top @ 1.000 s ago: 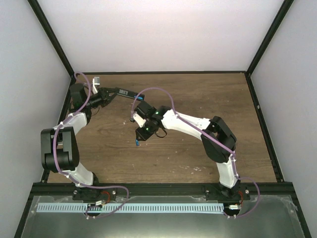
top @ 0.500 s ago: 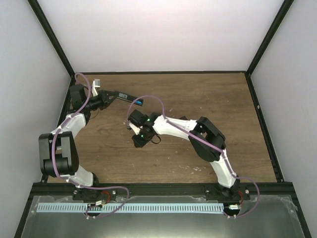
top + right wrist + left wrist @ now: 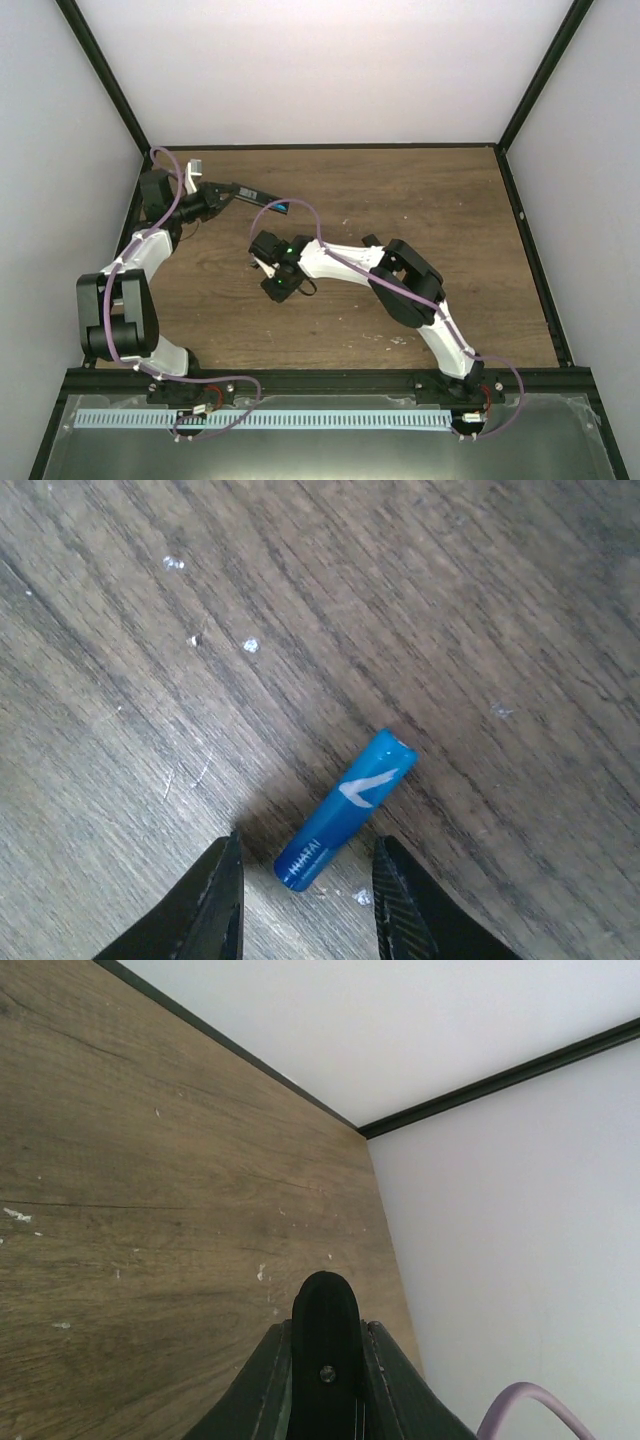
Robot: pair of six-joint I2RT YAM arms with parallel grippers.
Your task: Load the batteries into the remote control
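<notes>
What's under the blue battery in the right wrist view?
The battery lies on bare wooden table, white specks and its shadow beside it, between the open fingers of the right gripper. The wood directly beneath it is covered.

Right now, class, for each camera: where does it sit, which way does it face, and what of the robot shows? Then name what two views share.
Top external: above and behind, looking down on the table; left arm, right arm, left gripper and right gripper show.
Left wrist: on the left arm, facing across the table toward a wall corner; its fingers clamp the remote control.
Right wrist: on the right arm, facing down at a battery; its fingertips show.
Shared: the remote control, in top external and left wrist.
</notes>
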